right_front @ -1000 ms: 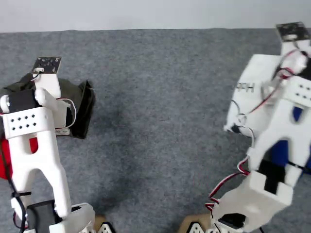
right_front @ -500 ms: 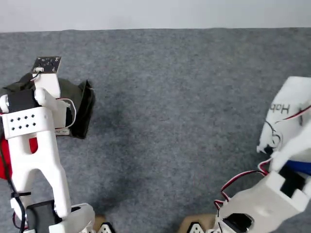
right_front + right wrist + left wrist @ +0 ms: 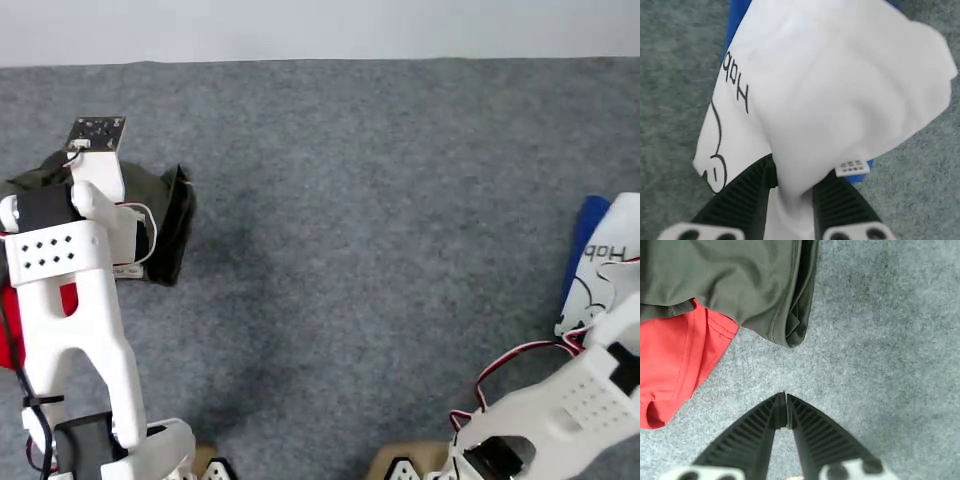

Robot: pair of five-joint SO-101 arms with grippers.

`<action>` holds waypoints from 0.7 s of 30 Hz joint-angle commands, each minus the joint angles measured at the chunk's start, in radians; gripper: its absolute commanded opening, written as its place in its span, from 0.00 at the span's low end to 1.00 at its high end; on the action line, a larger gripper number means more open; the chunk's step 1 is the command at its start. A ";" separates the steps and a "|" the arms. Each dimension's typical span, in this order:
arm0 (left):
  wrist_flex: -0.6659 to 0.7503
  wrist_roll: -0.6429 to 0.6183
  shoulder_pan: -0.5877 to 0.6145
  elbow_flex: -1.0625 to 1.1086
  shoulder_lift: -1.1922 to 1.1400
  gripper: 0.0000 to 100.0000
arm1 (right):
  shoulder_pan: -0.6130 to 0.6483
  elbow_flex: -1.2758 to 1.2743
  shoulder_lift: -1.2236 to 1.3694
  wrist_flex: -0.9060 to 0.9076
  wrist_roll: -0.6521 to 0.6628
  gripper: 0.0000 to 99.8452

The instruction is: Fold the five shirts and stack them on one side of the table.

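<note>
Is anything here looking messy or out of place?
Yes. The white shirt is bunched up in the right tool, draped crookedly over a blue shirt at the right of the table. On the left, a red shirt pokes out rumpled beneath the folded olive shirt.

A white shirt (image 3: 840,85) carries black lettering and a looping black line drawing; beside it a bright blue shirt (image 3: 737,20). The dark olive shirt (image 3: 730,285) and red shirt (image 3: 670,360) are plain (as is the mottled grey table (image 3: 380,200)). The left arm (image 3: 70,300) and right arm (image 3: 570,410) are white, the left gripper (image 3: 786,399) and right gripper (image 3: 797,167) black and ridged.
</note>
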State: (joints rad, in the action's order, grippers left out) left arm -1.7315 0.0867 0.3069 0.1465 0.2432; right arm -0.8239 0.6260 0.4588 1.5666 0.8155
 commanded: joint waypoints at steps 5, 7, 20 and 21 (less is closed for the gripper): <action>-0.023 0.008 -0.002 -0.002 0.040 0.00 | -0.022 0.009 0.044 -0.094 0.052 0.01; -0.023 0.008 -0.002 -0.002 0.040 0.00 | -0.022 0.009 0.053 -0.108 0.064 0.01; -0.023 0.008 -0.002 -0.001 0.040 0.00 | -0.021 0.009 0.117 -0.185 0.120 0.15; -0.023 0.008 -0.002 -0.001 0.040 0.00 | -0.021 0.009 0.119 -0.197 0.118 0.16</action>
State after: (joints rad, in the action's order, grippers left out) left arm -1.7315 0.0867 0.3069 0.1496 0.2432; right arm -0.8362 0.6260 0.5907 1.3993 0.9229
